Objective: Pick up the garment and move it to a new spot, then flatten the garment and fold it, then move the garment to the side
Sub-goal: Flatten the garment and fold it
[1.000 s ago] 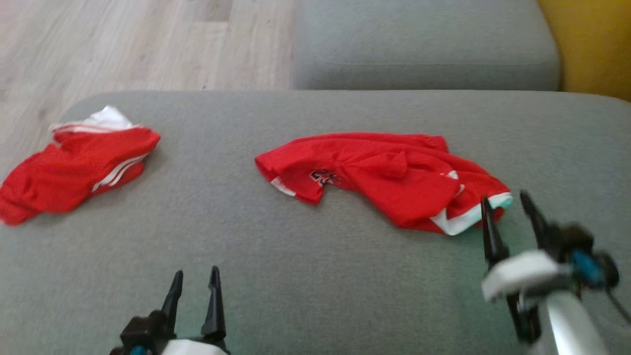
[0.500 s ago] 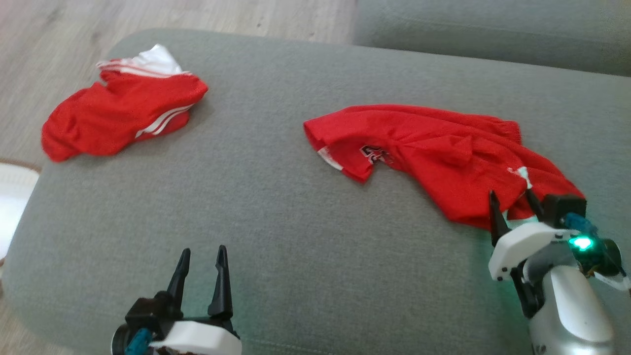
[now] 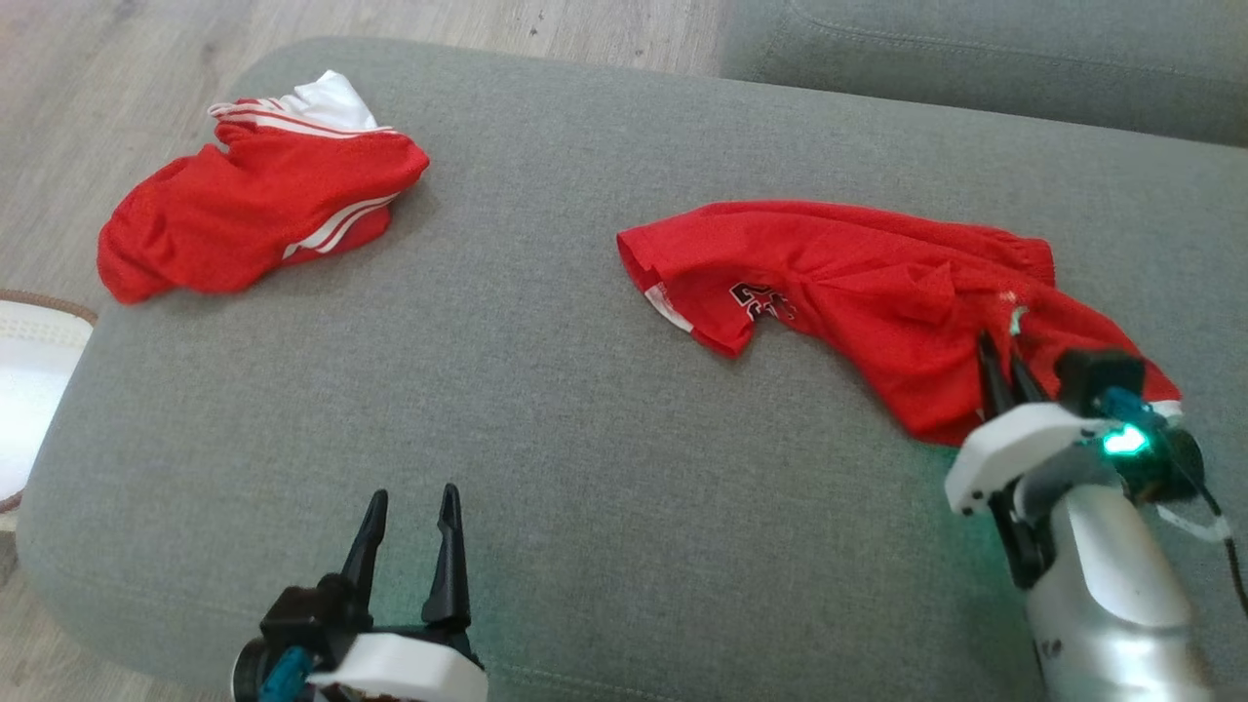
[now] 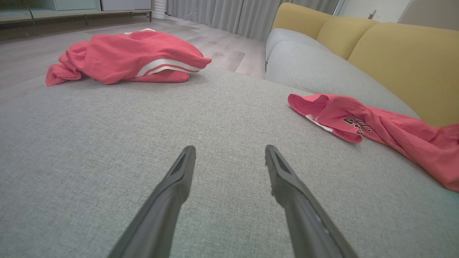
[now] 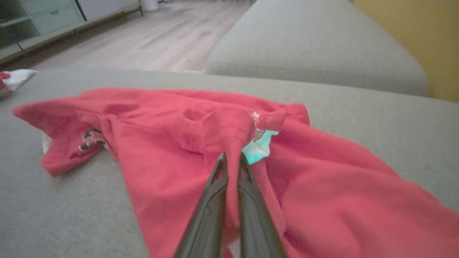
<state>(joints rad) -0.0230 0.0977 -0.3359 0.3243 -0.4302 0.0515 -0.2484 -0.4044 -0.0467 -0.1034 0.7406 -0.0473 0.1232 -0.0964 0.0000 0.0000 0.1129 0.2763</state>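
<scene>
- Red mesh garment [image 3: 858, 283] lies crumpled on the right half of the grey sofa cushion [image 3: 585, 419], with its white-trimmed hem toward the middle.
- The right gripper [image 3: 999, 353] has its fingers pinched together on a raised fold of this garment, near its right end.
- The left gripper [image 3: 414, 492] hovers over bare cushion at the near edge, fingers apart and holding nothing.
- A second red garment [image 3: 253, 205] with white stripes sits bunched at the cushion's far left corner, well apart.

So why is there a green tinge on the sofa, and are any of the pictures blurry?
Head view: the green lamp by the right gripper tints the grey cushion beside it. Right wrist view: soft all over, the red garment smeared. Left wrist view: sharp, reds washed to pink.
</scene>
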